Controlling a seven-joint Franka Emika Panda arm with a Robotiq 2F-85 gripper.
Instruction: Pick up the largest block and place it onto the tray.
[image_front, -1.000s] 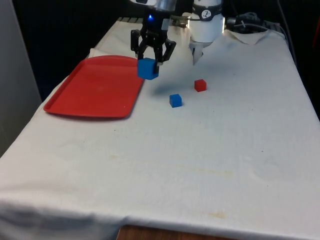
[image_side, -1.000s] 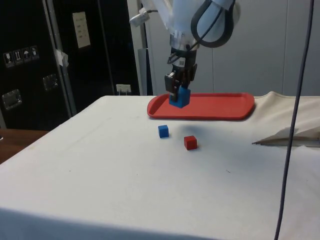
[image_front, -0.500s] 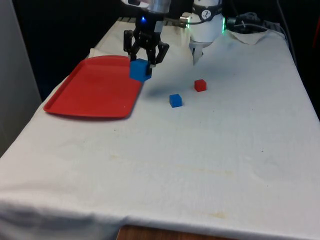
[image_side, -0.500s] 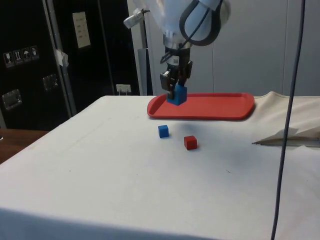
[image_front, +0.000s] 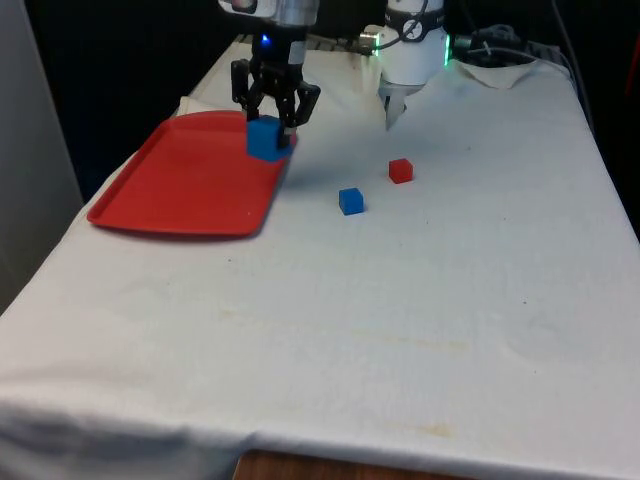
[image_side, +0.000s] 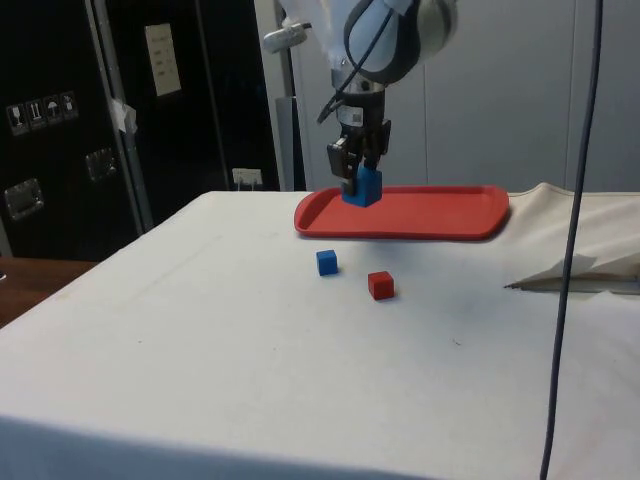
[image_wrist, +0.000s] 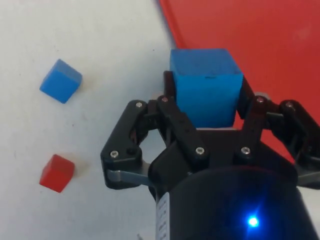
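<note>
Block, the big blue one, sits clamped between my gripper fingers, held in the air over the red tray edge, not touching it. Off to one side of the jaws, on the white cloth, I see a small blue cube and a red cube, near each other, apart

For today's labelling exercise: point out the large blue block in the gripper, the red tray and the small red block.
large blue block (image_wrist: 206, 85), wrist view, its top face.
red tray (image_front: 185, 185), front view, bare floor of the tray.
small red block (image_side: 380, 286), side view, its front face.
</note>
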